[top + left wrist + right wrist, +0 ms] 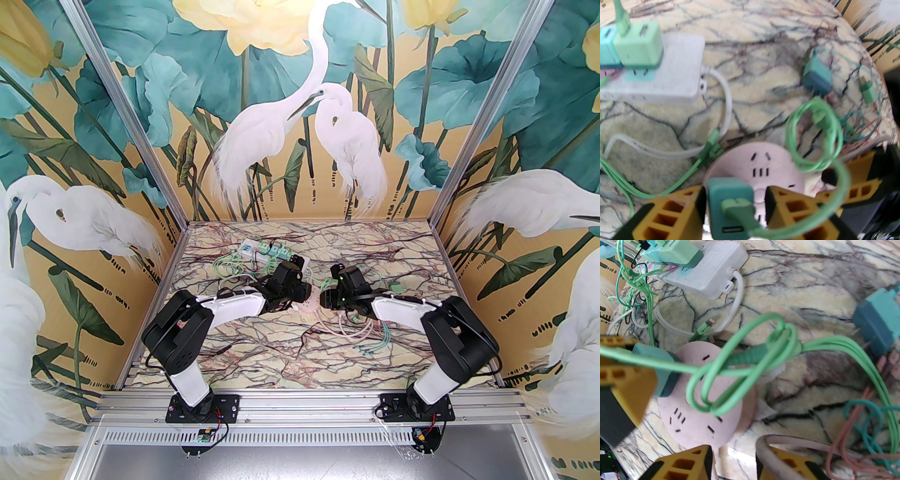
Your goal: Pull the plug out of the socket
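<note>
One teal cube plug (721,189) sits in the round pink socket (773,164) on the marble counter (764,58). Left claw (734,192) straddles it narrowly; whether it grips, I cannot tell. Right claw (733,451) stands partly open at the socket's rim.

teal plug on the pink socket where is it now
Bottom centre of the left wrist view: the teal plug stands on the round pink socket, between the left end effector's yellow fingers.
</note>
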`<action>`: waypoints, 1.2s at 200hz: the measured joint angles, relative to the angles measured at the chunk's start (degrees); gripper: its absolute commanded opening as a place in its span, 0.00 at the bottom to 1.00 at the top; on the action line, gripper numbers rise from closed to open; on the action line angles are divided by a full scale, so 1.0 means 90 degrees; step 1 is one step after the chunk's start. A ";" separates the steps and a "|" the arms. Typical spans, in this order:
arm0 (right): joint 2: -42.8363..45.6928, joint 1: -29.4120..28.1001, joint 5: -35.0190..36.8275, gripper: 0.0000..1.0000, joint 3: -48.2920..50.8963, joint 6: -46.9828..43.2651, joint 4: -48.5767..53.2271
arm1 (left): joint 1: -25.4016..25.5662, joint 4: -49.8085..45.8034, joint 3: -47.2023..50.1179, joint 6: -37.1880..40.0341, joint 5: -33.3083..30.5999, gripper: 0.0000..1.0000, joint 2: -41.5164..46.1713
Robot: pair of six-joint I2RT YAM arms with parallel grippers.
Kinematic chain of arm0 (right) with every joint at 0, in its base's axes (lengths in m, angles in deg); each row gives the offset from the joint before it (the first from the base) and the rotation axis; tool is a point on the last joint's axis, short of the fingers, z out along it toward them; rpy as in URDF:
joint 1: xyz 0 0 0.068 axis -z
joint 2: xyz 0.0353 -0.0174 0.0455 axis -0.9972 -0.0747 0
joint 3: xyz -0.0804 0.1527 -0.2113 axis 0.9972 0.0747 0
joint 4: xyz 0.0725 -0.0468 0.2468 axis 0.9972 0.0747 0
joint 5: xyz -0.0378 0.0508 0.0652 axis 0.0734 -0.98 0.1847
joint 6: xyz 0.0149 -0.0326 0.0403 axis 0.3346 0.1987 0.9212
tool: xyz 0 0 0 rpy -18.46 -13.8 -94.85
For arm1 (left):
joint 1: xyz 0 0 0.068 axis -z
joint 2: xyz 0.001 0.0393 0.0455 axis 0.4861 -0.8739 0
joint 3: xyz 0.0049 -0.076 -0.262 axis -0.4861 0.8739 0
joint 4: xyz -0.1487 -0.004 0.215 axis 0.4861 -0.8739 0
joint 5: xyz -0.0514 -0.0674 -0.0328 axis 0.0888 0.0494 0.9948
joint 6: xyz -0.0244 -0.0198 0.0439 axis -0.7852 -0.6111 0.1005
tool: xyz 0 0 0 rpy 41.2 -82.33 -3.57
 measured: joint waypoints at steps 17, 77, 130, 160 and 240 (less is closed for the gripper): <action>-0.0202 0.0061 -0.0177 0.41 -0.0112 0.0090 -0.0131 | 0.0017 -0.0068 0.0000 0.0044 -0.0005 0.41 -0.0034; -0.0593 0.0124 -0.0551 0.40 -0.0279 0.0311 -0.0537 | 0.0141 -0.0231 -0.0002 -0.0012 -0.0389 0.24 -0.0019; -0.0872 0.0172 -0.0889 0.41 -0.0279 0.0410 -0.0818 | 0.0624 -0.0782 -0.0022 -0.0653 -0.1251 0.23 0.0107; -0.1003 0.0170 -0.0923 0.41 -0.0347 0.0447 -0.0840 | 0.0741 -0.0918 -0.0032 -0.0928 -0.1435 0.23 0.0126; -0.1134 -0.0005 -0.0699 0.38 -0.0692 0.0376 -0.0418 | 0.0780 -0.1540 -0.0330 -0.1304 -0.1622 0.20 0.0070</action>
